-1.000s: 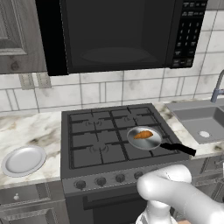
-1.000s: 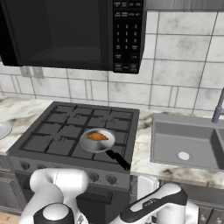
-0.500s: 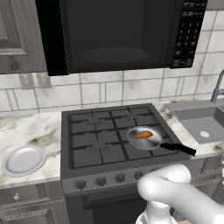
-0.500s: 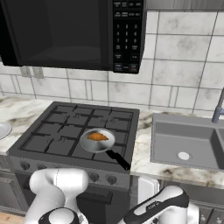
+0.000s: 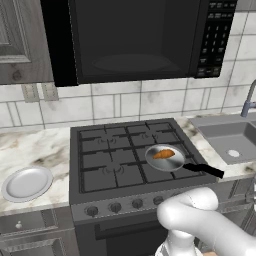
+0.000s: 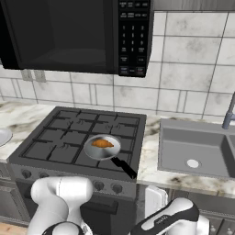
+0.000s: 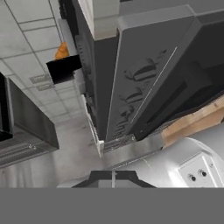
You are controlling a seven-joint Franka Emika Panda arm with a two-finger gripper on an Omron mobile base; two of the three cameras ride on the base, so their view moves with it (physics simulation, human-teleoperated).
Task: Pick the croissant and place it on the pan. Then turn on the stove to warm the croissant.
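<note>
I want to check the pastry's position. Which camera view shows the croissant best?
The left base view: the croissant lies in the pan, seen whole from above. The right base view shows it too, about the same size. The hand view catches an orange bit behind the black handle.

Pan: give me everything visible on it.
The pan is small, round, shiny silver, with a long black handle pointing toward the front right, past the stove's edge. It sits upright and level on the front-right grate. The orange-brown croissant lies inside it. Nothing else touches it.

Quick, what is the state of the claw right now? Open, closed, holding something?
Claw: closed, fingertips together, nothing held between them. The croissant lies in the pan.
</note>
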